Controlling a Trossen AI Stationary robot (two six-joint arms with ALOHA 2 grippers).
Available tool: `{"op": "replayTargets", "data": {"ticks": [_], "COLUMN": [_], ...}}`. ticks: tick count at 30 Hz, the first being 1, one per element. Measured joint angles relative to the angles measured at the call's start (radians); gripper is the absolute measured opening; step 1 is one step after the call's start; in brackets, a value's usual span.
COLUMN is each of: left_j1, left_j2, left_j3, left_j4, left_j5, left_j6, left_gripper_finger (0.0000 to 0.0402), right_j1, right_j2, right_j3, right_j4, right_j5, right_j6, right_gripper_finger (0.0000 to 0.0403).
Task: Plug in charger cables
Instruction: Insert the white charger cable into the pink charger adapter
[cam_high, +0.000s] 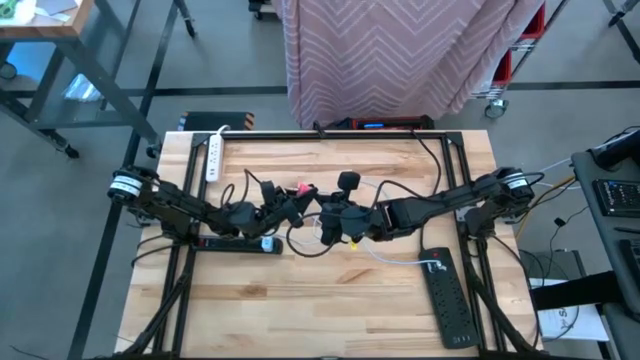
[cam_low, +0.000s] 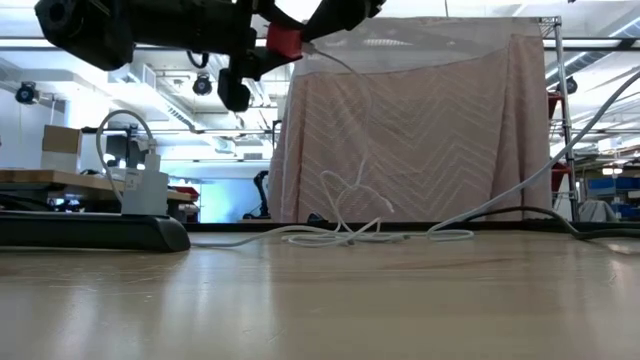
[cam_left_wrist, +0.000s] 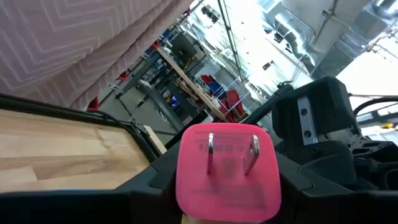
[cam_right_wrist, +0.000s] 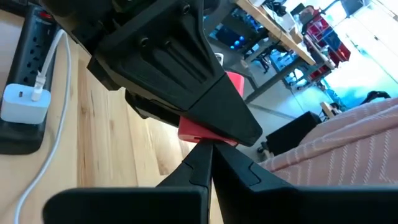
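Pinching pink plug block (cam_left_wrist: 227, 172), left gripper (cam_high: 297, 200) aims prongs toward camera; right gripper (cam_right_wrist: 208, 163) seemingly pressed together.

Pink plug block (cam_left_wrist: 227, 172) lower edge behind left fingers (cam_left_wrist: 93, 205).

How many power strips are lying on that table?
3. A white power strip lies at the far left corner, a left black strip under the left arm, and a right black strip near the right edge. The arms may hide more.
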Motion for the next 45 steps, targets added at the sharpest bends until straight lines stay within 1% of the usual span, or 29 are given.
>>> {"op": "replayTargets", "data": {"ticks": [3,7,8,12,16,20,22,24,27,29,32,35,38,40,45], "left_j1": [-0.002,-0.002,-0.002,-0.002,-0.002,-0.002,-0.003,-0.004,-0.004,-0.004,-0.004,-0.004,-0.005,-0.005,-0.005], "left_j2": [-0.002,-0.003,-0.003,-0.008,-0.010,-0.009,-0.009,-0.009,-0.009,-0.009,-0.009,-0.007,-0.001,0.002,0.013], "left_j3": [0.000,0.000,0.000,0.000,-0.001,0.000,0.000,0.000,0.000,0.000,0.000,0.001,0.001,0.001,0.001], "left_j4": [0.002,-0.005,-0.007,-0.006,-0.004,-0.003,-0.003,-0.003,0.003,0.007,0.006,0.003,0.002,0.002,0.013], "left_j5": [0.013,0.021,0.018,0.007,0.004,0.030,0.032,0.034,0.045,0.051,0.051,0.052,0.053,0.049,0.034], "left_j6": [0.010,0.013,0.014,0.021,0.021,0.006,-0.002,-0.004,-0.005,-0.005,-0.004,-0.005,-0.005,-0.005,-0.015], "left_gripper_finger": [0.0135,0.0135,0.0135,0.0135,0.0135,0.0135,0.0135,0.0135,0.0135,0.0135,0.0135,0.0135,0.0135,0.0135,0.0135], "right_j1": [0.024,0.061,0.068,0.098,0.110,0.101,0.090,0.082,0.066,0.055,0.040,0.031,0.022,0.021,0.018], "right_j2": [-0.004,-0.005,-0.007,-0.008,-0.008,-0.007,-0.007,-0.007,-0.007,-0.007,-0.007,-0.007,-0.007,-0.007,-0.007], "right_j3": [0.000,0.000,0.001,0.001,0.001,0.001,0.001,0.000,0.000,0.000,0.000,0.000,0.000,-0.001,-0.004], "right_j4": [-0.003,-0.010,-0.025,-0.120,-0.187,-0.206,-0.197,-0.195,-0.194,-0.195,-0.182,-0.176,-0.168,-0.165,-0.136], "right_j5": [0.025,0.134,0.147,0.149,0.152,0.209,0.194,0.152,0.113,0.100,0.088,0.076,0.017,0.004,0.002], "right_j6": [-0.004,-0.019,-0.014,0.069,0.171,0.195,0.194,0.194,0.202,0.215,0.217,0.207,0.206,0.199,0.181], "right_gripper_finger": [0.0000,0.0000,0.0000,0.0003,0.0029,0.0066,0.0082,0.0093,0.0100,0.0096,0.0080,0.0055,0.0026,0.0009,0.0008]}}
